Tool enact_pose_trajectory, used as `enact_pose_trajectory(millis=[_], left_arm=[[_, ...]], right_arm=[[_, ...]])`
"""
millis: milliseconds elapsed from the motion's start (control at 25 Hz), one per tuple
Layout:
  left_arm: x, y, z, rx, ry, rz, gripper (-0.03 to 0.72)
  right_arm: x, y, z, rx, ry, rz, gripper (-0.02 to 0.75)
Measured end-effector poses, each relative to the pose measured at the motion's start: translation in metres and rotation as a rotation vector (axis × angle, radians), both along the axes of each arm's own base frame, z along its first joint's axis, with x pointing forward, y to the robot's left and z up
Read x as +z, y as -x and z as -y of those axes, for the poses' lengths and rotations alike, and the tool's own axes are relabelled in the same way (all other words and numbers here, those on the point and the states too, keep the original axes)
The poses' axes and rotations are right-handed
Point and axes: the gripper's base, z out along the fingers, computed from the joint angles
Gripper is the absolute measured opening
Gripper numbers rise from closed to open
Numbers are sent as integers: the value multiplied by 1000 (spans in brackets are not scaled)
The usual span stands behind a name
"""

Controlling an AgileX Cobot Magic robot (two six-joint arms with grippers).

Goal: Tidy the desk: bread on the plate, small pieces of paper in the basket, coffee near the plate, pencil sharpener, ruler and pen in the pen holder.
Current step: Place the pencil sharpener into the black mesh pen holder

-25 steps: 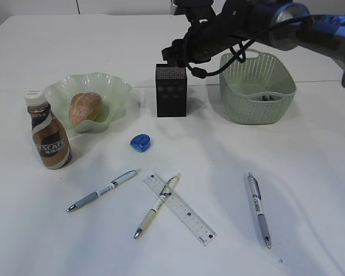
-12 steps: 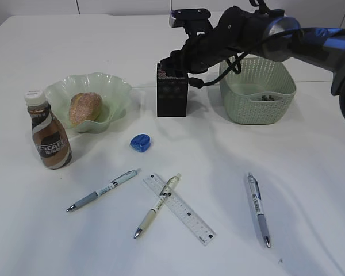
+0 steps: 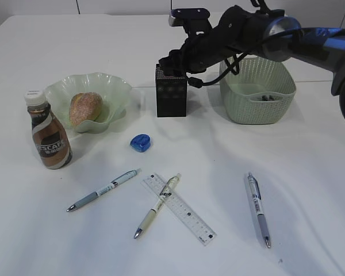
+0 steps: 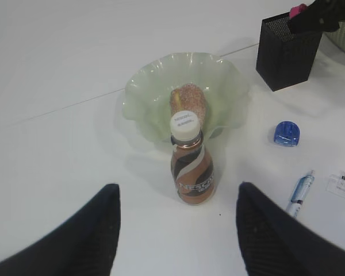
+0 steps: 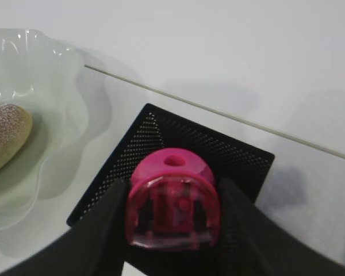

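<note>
My right gripper (image 5: 171, 230) is shut on a pink pencil sharpener (image 5: 171, 198), held just above the open top of the black mesh pen holder (image 3: 171, 92). A blue pencil sharpener (image 3: 140, 142) lies on the table in front of the holder. Three pens (image 3: 103, 190) (image 3: 157, 206) (image 3: 258, 210) and a clear ruler (image 3: 192, 221) lie near the front; the middle pen crosses the ruler. The bread (image 3: 84, 108) sits on the green plate (image 3: 112, 86), with the coffee bottle (image 3: 49, 133) upright beside it. My left gripper (image 4: 177, 192) hangs open above the table, well away from the bottle.
The green basket (image 3: 257, 86) stands right of the pen holder with small dark bits of paper (image 3: 264, 98) inside. My right arm reaches in from the upper right over the basket. A seam in the table runs behind the plate.
My right arm has come down a little toward the pen holder with the pink sharpener and is still moving slowly. Nothing on the table moved.
</note>
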Motion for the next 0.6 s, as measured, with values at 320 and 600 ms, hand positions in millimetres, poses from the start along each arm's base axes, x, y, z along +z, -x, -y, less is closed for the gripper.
enact_pose_trajectory(millis=[320,600], left_arm=[[0,0,0,0,0,1,449],[0,0,0,0,0,1,449]], right_arm=[[2,1,-4,41,-27,16,345],[2,1,-4,63,-4,33,345]])
